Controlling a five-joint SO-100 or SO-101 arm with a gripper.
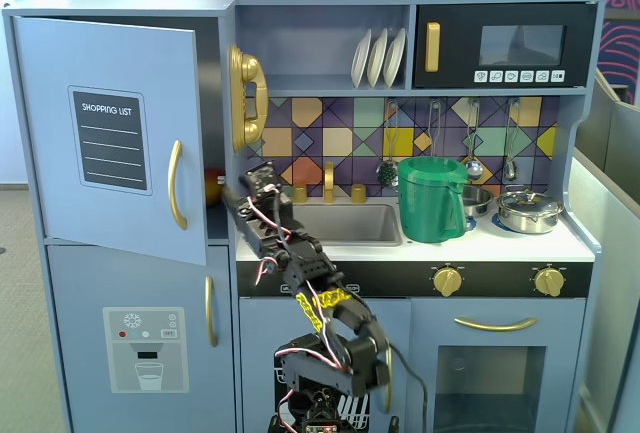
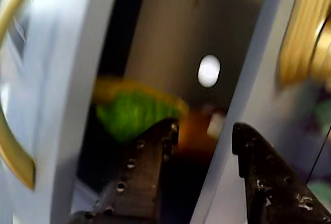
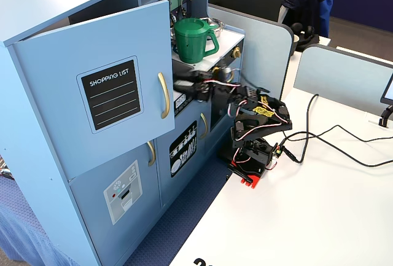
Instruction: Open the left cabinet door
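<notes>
The left cabinet door [image 1: 110, 133] is pale blue-grey with a black "SHOPPING LIST" panel and a vertical gold handle [image 1: 176, 185]. It stands partly swung open in both fixed views [image 3: 104, 88]. My gripper [image 1: 255, 183] is just right of the door's free edge, at the cabinet opening, at the handle's height in a fixed view [image 3: 184, 85]. In the wrist view the gripper [image 2: 204, 136] is open and empty. Its dark fingers [image 2: 150, 157] straddle the cabinet's pale front edge [image 2: 243, 89]. The door [image 2: 62, 79] and its handle [image 2: 15, 157] are at the left.
Blurred green and orange toy food [image 2: 134, 110] lies inside the cabinet. A gold phone [image 1: 247, 98] hangs right of the opening. A green pitcher [image 1: 432, 198] and pot [image 1: 528, 210] stand on the counter. The dispenser door [image 1: 145, 348] is below. Cables [image 3: 331, 143] cross the white table.
</notes>
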